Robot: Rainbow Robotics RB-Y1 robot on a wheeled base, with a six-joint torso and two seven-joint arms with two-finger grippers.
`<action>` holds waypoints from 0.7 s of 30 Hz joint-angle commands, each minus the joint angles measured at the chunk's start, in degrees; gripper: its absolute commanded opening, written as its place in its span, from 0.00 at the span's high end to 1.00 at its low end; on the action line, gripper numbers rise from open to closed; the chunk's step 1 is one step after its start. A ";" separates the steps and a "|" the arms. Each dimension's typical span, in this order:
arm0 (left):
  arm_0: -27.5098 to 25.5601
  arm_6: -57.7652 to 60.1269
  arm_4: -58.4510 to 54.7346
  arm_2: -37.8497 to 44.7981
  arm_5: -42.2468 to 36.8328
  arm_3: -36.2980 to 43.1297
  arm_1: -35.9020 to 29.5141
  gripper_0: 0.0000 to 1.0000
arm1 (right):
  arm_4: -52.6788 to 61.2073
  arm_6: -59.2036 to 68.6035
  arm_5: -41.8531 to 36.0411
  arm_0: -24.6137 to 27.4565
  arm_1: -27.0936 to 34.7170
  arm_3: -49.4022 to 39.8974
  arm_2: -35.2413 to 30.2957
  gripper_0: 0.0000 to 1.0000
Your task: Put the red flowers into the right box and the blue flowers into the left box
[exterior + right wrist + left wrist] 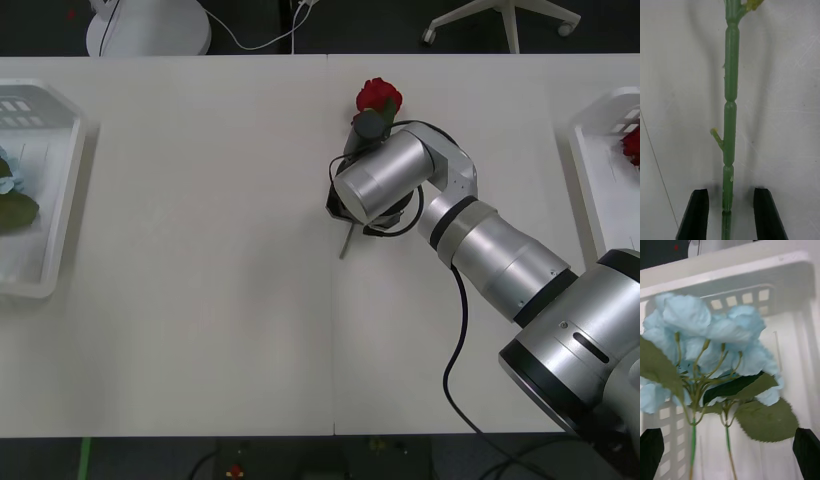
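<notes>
Your right tool [730,215] stands over the middle of the worktop [200,300], its two black fingers [696,213] parted and set either side of the green stem of the red flower [379,96]; in the right wrist view the stem runs straight between the fingers and away from the wrist, with bare worktop showing on both sides of it, so the jaws straddle it without yet pressing on it, as far as you can judge; whether the fingertips touch the worktop cannot be told.

In the front view the bloom lies at the far end, beyond the wrist, and the stem's tail pokes out toward you on the near side; the long axis therefore runs near to far, tilted slightly, and the fingers close across it, which is the correct bearing for a pinch.

The right box [590,160] lies well apart at the right edge, already holding something red at its rim; the right arm is plainly the nearer one.

Your left tool [730,453] hangs open over the left box [805,333], the blue flowers [711,333] lying in it between the spread fingers.
</notes>
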State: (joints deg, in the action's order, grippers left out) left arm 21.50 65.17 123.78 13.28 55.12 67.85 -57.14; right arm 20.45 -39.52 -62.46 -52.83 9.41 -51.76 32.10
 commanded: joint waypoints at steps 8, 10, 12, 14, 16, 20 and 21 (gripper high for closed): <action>-2.60 -2.77 -35.72 2.63 -0.72 2.64 0.54 0.00 | 2.14 -1.79 -10.66 -2.90 0.08 -0.27 6.75 1.00; -3.57 -2.86 -40.02 1.66 -0.72 4.31 0.54 0.00 | 3.81 -1.96 -12.95 -3.25 1.14 -0.54 9.65 1.00; -5.06 -2.68 -42.04 1.49 -0.72 6.77 0.54 0.00 | 5.83 -2.05 -15.59 -3.25 2.54 -1.33 12.11 1.00; -7.08 -2.24 -44.15 1.22 -1.34 10.64 0.63 0.00 | 8.73 -2.40 -19.36 -3.16 4.74 -3.09 14.92 1.00; -8.58 -2.07 -47.05 -0.01 -2.65 13.18 0.63 0.00 | 11.54 -2.49 -22.27 -3.16 6.94 -5.20 17.65 1.00; -9.81 -2.07 -52.06 -4.23 -5.03 16.52 0.63 0.00 | 18.40 -1.96 -27.36 -2.63 13.79 -13.72 26.44 1.00; -9.72 -2.24 -52.59 -4.84 -5.12 16.61 0.54 0.00 | 19.10 -1.79 -27.89 -2.54 15.02 -15.39 27.49 1.00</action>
State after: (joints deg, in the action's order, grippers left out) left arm 12.68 65.10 73.60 11.72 51.10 82.33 -56.44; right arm 36.93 -40.01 -88.49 -55.53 18.23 -60.39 54.46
